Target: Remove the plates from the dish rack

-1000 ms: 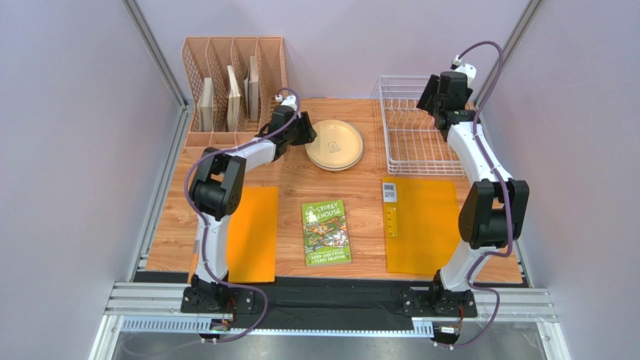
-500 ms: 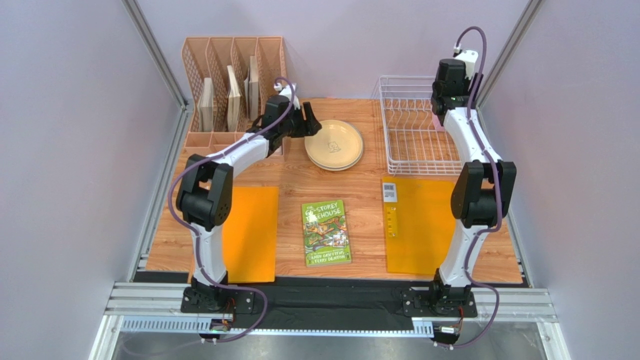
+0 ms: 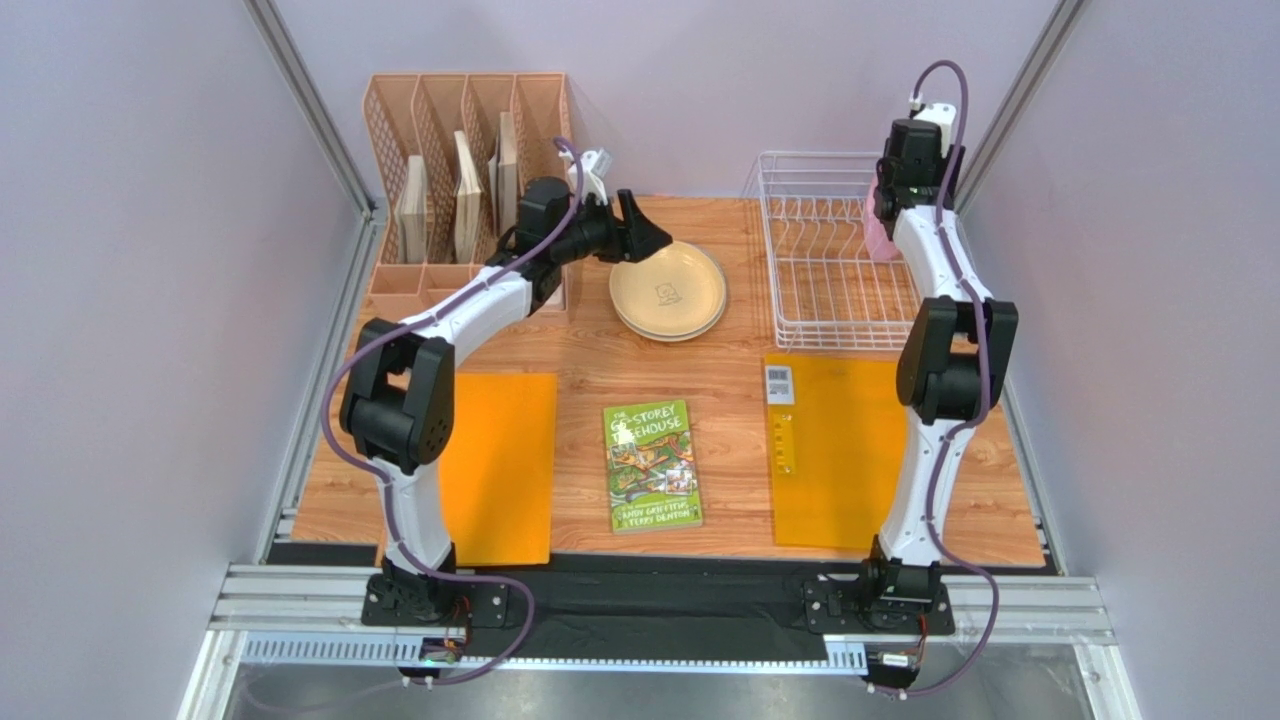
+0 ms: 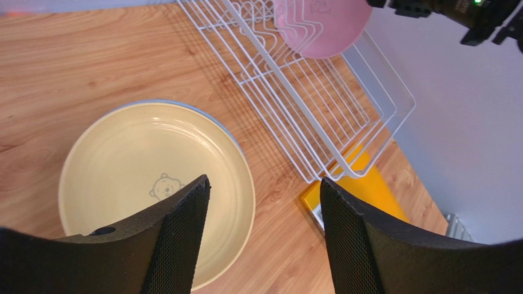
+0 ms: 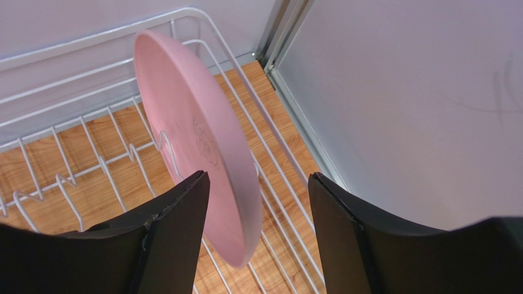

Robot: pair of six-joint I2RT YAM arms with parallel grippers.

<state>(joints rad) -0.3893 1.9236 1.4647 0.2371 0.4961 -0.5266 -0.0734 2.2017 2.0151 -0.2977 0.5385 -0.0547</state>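
Since the earlier frame the left arm had lifted off the plate stack and moved slightly away from the organizer, while the right arm had stretched further into the far right corner of the dish rack (image 3: 819, 285). Rack was white wire and sat at the far right of the table (image 3: 586, 353). It held one thing, a pink plate (image 5: 184, 110), on edge, tilted, propped in the wire tines near the rack's far right corner. The other plates were out of the rack, stacked flat on the table left of it: a cream plate (image 4: 135, 159) with a small bear mark on top and a light blue rim (image 4: 202, 113) peeking from beneath. The pinkish-tan organizer (image 3: 466, 150) at far left held a few flat items upright in its slots; what they were could not be told. A green book (image 3: 652, 464) lay mid-table between two orange mats (image 3: 504, 465). The left arm reached out long, its tool (image 4: 264, 184) hovering above the far-left edge of the cream plate, jaws apart, gripping nothing. The right arm stood nearly upright and extended, its tool (image 5: 258, 177) pointing more level than down at the pink plate, jaws apart with the plate's lower rim between them and a gap showing on the right side, not clamped.
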